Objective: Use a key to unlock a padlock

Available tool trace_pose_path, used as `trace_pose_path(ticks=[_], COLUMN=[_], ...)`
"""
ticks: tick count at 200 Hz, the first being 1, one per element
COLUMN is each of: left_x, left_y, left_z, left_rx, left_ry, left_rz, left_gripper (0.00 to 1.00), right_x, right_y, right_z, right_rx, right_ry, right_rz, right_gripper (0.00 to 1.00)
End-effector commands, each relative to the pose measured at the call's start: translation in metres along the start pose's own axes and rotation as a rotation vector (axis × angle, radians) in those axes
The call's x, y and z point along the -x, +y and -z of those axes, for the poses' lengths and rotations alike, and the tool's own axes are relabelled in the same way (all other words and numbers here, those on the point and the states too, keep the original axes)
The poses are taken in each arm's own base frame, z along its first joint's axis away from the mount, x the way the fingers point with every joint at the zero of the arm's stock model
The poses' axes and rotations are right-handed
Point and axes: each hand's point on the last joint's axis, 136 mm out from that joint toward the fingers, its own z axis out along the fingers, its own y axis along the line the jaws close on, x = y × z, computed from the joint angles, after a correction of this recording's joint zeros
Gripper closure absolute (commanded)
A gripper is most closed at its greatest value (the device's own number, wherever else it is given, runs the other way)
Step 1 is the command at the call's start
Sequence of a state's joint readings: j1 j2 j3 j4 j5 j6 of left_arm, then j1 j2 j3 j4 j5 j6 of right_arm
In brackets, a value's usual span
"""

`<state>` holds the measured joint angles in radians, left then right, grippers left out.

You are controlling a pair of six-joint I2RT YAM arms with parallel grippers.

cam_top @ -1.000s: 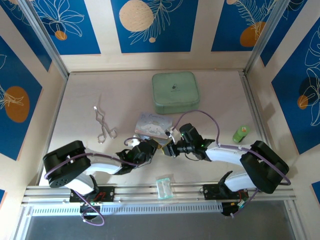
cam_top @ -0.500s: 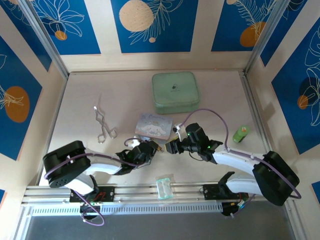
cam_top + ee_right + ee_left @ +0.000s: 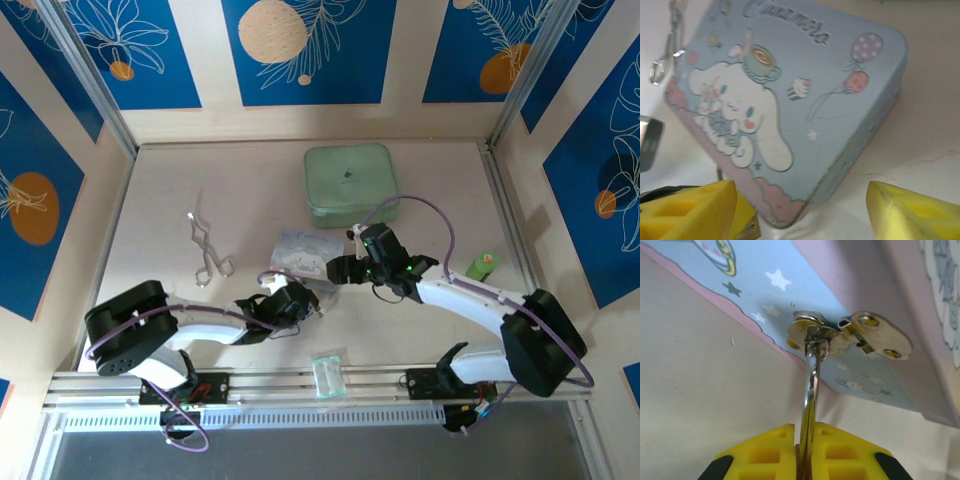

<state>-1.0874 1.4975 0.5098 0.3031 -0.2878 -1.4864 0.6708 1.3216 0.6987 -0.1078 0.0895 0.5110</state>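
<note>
The padlock's thin silver shackle [image 3: 811, 390] runs from between my left gripper's yellow fingers up to the metal latch [image 3: 850, 332] on the pale-blue cartoon tin [image 3: 785, 285], hooked through its ring. My left gripper [image 3: 805, 452] is shut on the padlock, whose brass body is mostly hidden between the pads. In the top view this gripper [image 3: 306, 300] sits at the tin's [image 3: 300, 248] near edge. My right gripper [image 3: 338, 268] hovers open over the tin's [image 3: 805, 85] near corner, its fingers [image 3: 695, 210] wide apart and holding nothing. I cannot make out the key.
A green square case [image 3: 350, 184] lies behind the tin. Metal tongs [image 3: 208, 250] rest to the left. A small green bottle [image 3: 482, 266] stands at the right, and a clear plastic box [image 3: 327, 374] sits by the front rail.
My right gripper drew away from the left gripper and moved back and left over the tin's corner. The left gripper stayed by the tin with the padlock.
</note>
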Motion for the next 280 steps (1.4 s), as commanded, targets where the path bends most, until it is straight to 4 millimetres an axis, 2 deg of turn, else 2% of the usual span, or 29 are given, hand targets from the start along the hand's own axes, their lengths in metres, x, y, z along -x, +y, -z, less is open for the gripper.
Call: trace_pose_path(ticks=[1, 43, 78, 120, 168, 219, 253, 280], left_x=[-0.002, 0.008, 0.01, 0.008, 0.017, 0.016, 0.012, 0.018], left_y=[0.021, 0.044, 0.053, 0.059, 0.056, 0.051, 0.047, 0.045], left_z=[0.007, 0.015, 0.013, 0.01, 0.021, 0.024, 0.024, 0.032], left_rx=[0.101, 0.227, 0.35, 0.43, 0.55, 0.574, 0.572, 0.653], left_ry=[0.041, 0.045, 0.08, 0.1, 0.067, 0.055, 0.046, 0.009], left_rz=[-0.123, -0.265, -0.428, -0.492, -0.631, -0.678, -0.699, -0.772], left_gripper=[1.0, 0.99, 0.98, 0.89, 0.84, 0.73, 0.72, 0.72], right_x=[-0.007, -0.011, -0.018, -0.019, -0.02, -0.023, -0.026, -0.029], right_y=[0.0, -0.004, -0.011, -0.011, -0.016, -0.02, -0.024, -0.026], right_z=[-0.009, -0.025, -0.031, -0.032, -0.034, -0.037, -0.039, -0.039], right_rx=[-0.007, -0.039, -0.052, -0.034, -0.037, -0.036, -0.03, -0.017], right_ry=[0.084, 0.139, 0.168, 0.171, 0.179, 0.188, 0.191, 0.192], right_rz=[-0.056, -0.066, -0.089, -0.113, -0.127, -0.142, -0.157, -0.181], right_gripper=[0.32, 0.33, 0.34, 0.35, 0.35, 0.35, 0.35, 0.35])
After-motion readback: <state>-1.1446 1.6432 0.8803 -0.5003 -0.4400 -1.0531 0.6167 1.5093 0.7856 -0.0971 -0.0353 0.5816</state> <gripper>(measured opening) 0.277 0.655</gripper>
